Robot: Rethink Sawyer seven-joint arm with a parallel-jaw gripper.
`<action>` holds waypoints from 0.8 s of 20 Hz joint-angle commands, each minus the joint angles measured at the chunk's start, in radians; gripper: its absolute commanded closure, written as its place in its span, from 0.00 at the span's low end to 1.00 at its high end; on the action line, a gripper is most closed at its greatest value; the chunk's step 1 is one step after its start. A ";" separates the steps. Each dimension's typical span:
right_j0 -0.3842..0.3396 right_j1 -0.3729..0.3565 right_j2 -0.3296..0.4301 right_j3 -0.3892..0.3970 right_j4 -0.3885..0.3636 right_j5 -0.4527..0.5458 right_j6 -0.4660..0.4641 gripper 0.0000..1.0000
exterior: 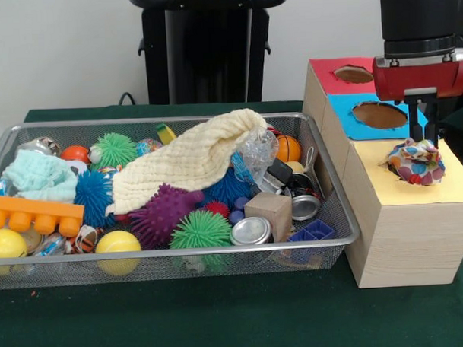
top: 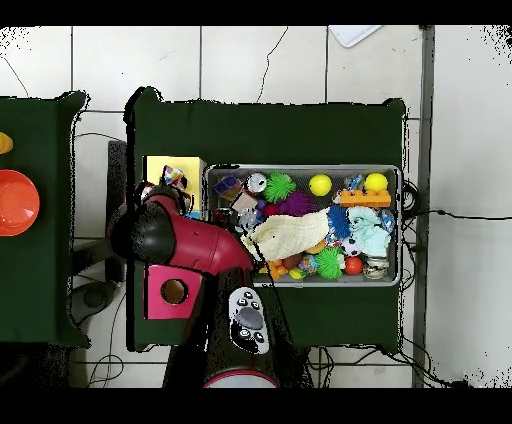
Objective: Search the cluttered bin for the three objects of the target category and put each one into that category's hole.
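Robotics test lab. Indicated by: red and black arm (top: 190, 245) mounted at a table draped in green cloth (exterior: 221, 318); white tiled floor (top: 250, 65) with loose cables (top: 455, 215); purpose-built wooden sorting box (exterior: 405, 236) with colour-coded holes; wire mesh bin (exterior: 336, 215) stocked with assorted toys.

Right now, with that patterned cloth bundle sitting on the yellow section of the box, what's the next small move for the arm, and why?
Probably release and lift straight up. The gripper hangs right at the top of the patterned cloth bundle, which already sits at the hole in the yellow panel. Whether the fingers are open can't be told, so rise slowly and watch the bundle.
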 commanded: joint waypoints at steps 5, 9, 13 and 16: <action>-0.009 0.055 0.078 0.066 0.041 -0.032 0.258 0.00; -0.005 0.056 0.066 0.062 0.034 -0.045 0.256 0.00; -0.008 0.046 0.065 0.061 0.034 -0.033 0.250 0.00; -0.014 0.043 0.067 0.062 0.034 -0.033 0.249 0.00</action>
